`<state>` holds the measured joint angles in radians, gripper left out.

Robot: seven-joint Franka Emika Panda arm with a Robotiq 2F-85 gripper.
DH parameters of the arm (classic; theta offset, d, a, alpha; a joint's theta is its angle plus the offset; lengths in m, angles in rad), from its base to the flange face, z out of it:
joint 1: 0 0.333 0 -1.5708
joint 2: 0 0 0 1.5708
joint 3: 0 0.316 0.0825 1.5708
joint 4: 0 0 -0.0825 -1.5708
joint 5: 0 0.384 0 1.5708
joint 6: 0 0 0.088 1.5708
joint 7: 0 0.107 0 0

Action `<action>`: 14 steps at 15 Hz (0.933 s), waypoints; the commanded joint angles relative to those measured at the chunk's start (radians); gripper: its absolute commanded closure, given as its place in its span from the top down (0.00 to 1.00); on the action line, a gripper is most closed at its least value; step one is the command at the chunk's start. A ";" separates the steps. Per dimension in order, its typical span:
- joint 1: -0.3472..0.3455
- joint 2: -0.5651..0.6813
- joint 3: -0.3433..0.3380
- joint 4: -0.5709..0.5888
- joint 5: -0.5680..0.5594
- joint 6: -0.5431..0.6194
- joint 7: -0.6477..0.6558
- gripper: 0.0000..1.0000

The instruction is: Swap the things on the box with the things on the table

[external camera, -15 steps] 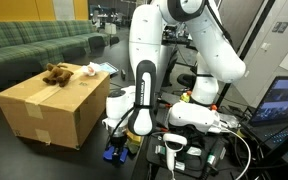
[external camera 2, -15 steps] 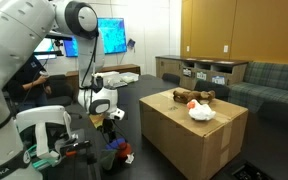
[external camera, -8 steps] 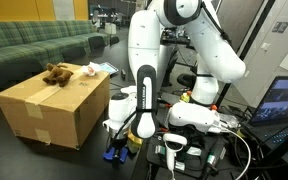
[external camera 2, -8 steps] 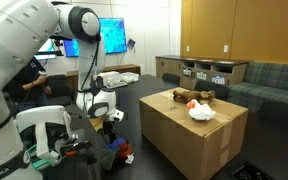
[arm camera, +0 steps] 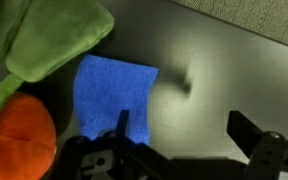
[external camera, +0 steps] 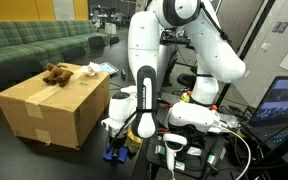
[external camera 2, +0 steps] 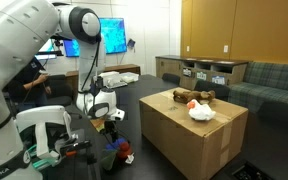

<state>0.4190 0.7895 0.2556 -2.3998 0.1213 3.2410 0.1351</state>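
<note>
The tan cardboard box (external camera: 52,108) (external camera 2: 194,132) stands on the glossy black table (external camera 2: 144,95) (arm camera: 224,70). On its top lie a brown plush toy (external camera: 55,73) (external camera 2: 196,98) and a white crumpled thing (external camera: 88,69) (external camera 2: 202,113). On the table beside the box lie a blue cloth (arm camera: 114,92) (external camera: 114,153), a green plush piece (arm camera: 44,40) and an orange thing (arm camera: 19,135). My gripper (arm camera: 184,130) (external camera: 117,126) (external camera 2: 110,118) hangs low over the table, open. Its one finger overlaps the blue cloth's edge; mostly bare table shows between the fingers.
The robot's white base (external camera: 196,115) and cables sit close to the items on the table. A laptop (external camera: 284,100) stands at the side. Green sofas (external camera: 34,45) and a cabinet (external camera 2: 199,70) lie behind the box.
The arm has shifted only slightly. The jaws stay open, and nothing on the box or the table has moved.
</note>
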 commanded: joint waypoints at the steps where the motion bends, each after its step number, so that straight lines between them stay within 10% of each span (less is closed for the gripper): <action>1: -0.007 0.001 -0.007 0.000 -0.031 0.028 -0.021 1.00; 14: 0.026 0.031 -0.095 0.018 -0.063 0.020 -0.067 1.00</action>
<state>0.4335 0.7959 0.1774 -2.3994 0.0833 3.2469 0.0770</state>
